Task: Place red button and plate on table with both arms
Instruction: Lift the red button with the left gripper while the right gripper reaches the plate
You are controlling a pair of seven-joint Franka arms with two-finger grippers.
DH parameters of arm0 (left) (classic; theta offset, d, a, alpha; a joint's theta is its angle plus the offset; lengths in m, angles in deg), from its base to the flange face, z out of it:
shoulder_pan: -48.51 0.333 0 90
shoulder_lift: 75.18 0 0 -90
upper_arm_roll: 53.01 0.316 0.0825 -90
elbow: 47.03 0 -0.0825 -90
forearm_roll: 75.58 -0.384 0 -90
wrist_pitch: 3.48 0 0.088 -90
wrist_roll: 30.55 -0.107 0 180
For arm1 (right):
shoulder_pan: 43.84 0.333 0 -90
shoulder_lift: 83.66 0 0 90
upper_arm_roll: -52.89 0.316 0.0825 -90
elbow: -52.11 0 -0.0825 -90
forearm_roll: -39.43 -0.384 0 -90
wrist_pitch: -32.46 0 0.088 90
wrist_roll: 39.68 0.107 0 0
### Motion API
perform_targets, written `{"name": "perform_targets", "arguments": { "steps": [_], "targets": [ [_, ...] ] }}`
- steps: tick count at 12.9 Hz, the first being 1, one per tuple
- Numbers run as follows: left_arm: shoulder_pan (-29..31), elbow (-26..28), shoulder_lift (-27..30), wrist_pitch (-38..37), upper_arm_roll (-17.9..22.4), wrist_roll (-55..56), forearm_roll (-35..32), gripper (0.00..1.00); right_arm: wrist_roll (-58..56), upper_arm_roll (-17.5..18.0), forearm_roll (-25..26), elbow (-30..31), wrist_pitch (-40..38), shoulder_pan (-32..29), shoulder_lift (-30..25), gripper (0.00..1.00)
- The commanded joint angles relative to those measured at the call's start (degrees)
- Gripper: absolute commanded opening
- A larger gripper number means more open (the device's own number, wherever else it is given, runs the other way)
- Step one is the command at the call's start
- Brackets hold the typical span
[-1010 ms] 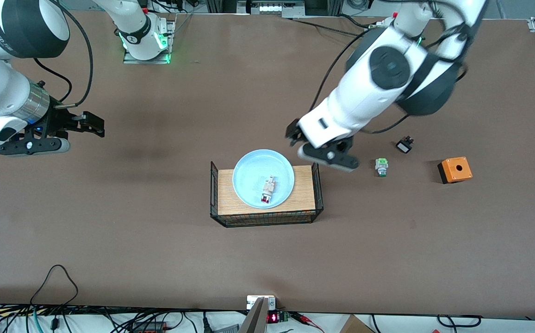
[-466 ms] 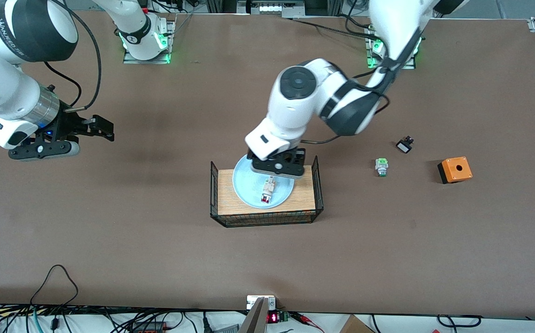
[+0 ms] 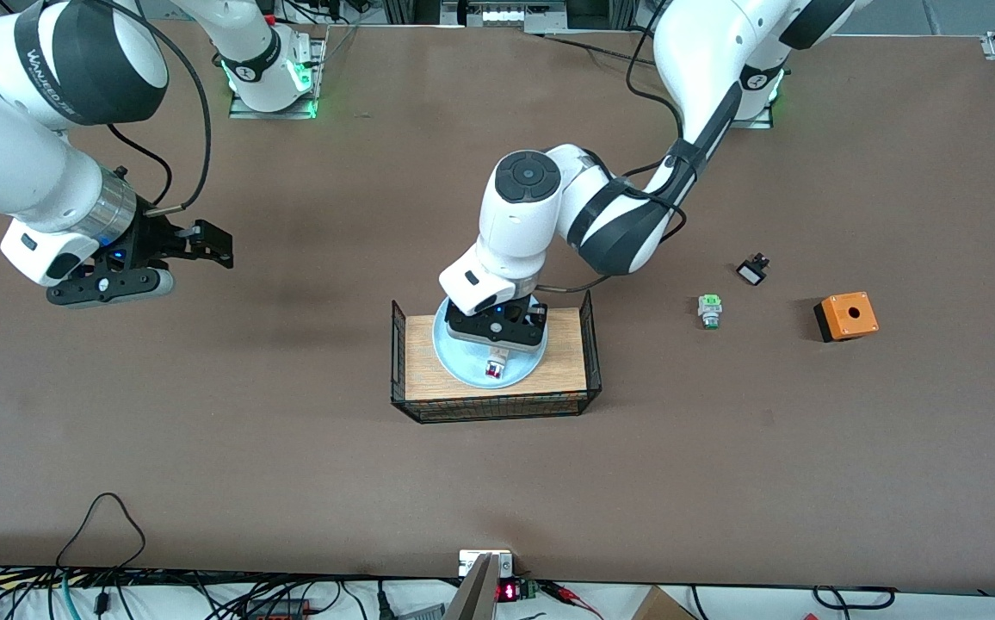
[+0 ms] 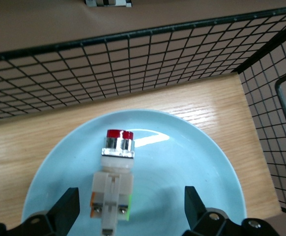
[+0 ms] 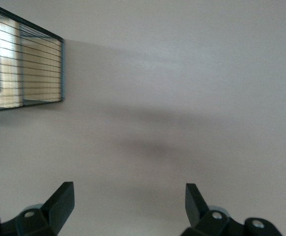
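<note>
tray (image 3: 562,366), red button (image 4: 117,147) under left gripper (image 4: 128,209)

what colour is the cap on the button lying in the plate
Red, on the red button in the plate; clearest in the left wrist view.

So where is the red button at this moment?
The red button lies on the plate inside the wire-sided wooden tray at mid-table, between the open fingers of the left claw.

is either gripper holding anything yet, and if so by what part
Nothing is held. The left gripper is open over the red button on the plate; the right gripper is open over bare table.
</note>
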Motion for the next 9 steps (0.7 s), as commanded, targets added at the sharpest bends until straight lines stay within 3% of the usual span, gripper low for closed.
{"name": "perform_targets", "arguments": {
  "steps": [1,2,4,7,9],
  "targets": [
    [-0.6,-1.0,-0.8,0.0,0.4,-0.3,-3.2,0.4,-0.5,-0.1,-5.3,-1.0,1.2,0.3,1.0,1.0],
    [-0.6,-0.8,-0.7,-0.2,0.4,-0.2,-3.3,0.24,-1.0,-0.1,-5.0,-1.0,1.3,1.6,1.0,1.0],
    [-0.6,-0.8,-0.3,-0.6,0.4,-0.3,-3.3,0.17,-1.2,-0.1,-5.0,-1.0,1.4,4.2,1.0,1.0],
    [-0.5,-0.9,0.7,-2.3,-0.1,-0.3,-3.0,0.14,-9.1,-0.1,-4.8,-1.1,1.4,8.2,0.8,1.0],
    [-0.5,-1.2,3.6,-9.8,-0.5,-0.4,-2.5,0.14,-12.1,-0.1,-1.6,-1.1,1.4,10.3,0.7,1.0]
  ]
}}
